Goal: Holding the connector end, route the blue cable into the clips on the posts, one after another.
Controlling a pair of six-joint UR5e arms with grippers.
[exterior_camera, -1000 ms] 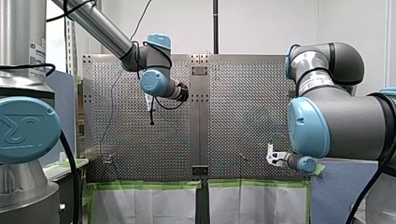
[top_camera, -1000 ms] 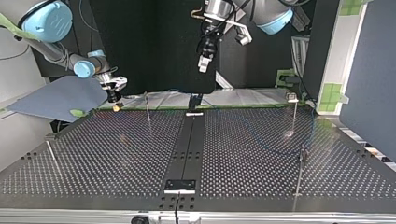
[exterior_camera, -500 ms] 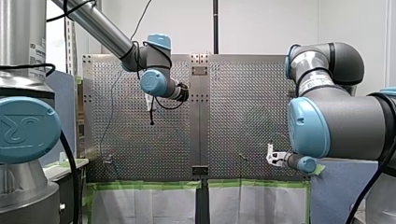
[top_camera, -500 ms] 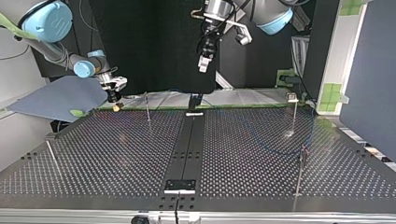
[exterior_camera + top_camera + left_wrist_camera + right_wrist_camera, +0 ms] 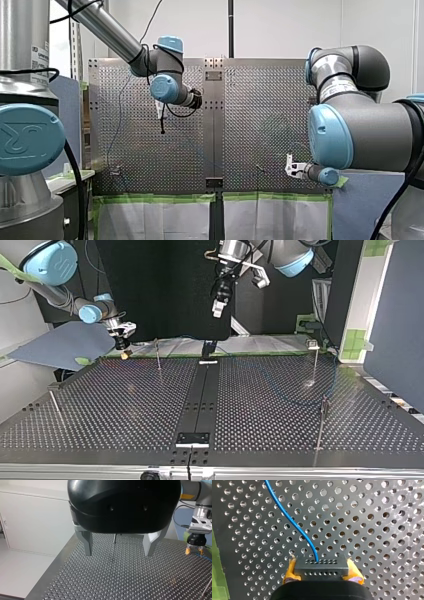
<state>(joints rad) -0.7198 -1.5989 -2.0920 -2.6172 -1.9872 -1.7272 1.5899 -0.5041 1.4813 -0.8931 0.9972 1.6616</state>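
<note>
No motion over the last second, so routing looks stalled. Right gripper (image 5: 322, 571) yellow pads (image 5: 290, 572) clamped on dark rectangular connector (image 5: 321, 566), far left in top view. Thin blue cable (image 5: 299, 528) loose over perforated metal table (image 5: 125, 405), seen in the front-right thin metal post (image 5: 158, 354) clip. Left gripper (image 5: 117, 545) fingers apart, empty.

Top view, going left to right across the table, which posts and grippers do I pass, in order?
Thin metal post at the table's edge → my right yellow-padded gripper, shut on the black connector → second thin metal post → my left gripper, raised above the table → clip-topped metal post.
</note>
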